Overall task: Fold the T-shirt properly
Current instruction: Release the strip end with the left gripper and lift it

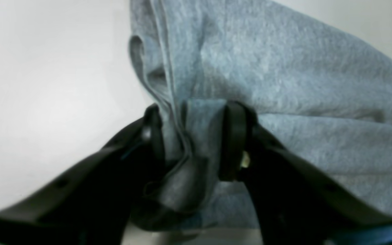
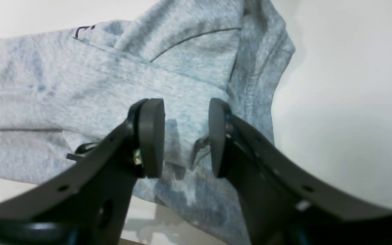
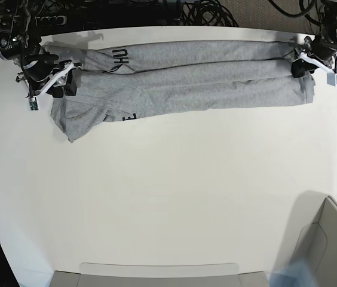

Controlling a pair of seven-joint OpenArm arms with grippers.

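Observation:
The heather-grey T-shirt (image 3: pixel 204 81) lies stretched into a long band across the far side of the white table (image 3: pixel 168 191), with black lettering (image 3: pixel 120 58) showing near its left end. My left gripper (image 3: pixel 303 64) is at the band's right end. In the left wrist view a bunched fold of the T-shirt (image 1: pixel 284 85) fills the gap of the left gripper (image 1: pixel 194 136), touching both pads. My right gripper (image 3: pixel 67 84) is at the left end. In the right wrist view the right gripper (image 2: pixel 185 136) has its pads apart over the T-shirt (image 2: pixel 63 95), which runs flat between them.
A grey bin (image 3: pixel 330 245) stands at the near right corner and a grey tray rim (image 3: pixel 156 272) runs along the near edge. Black cables (image 3: pixel 204 12) lie behind the table's far edge.

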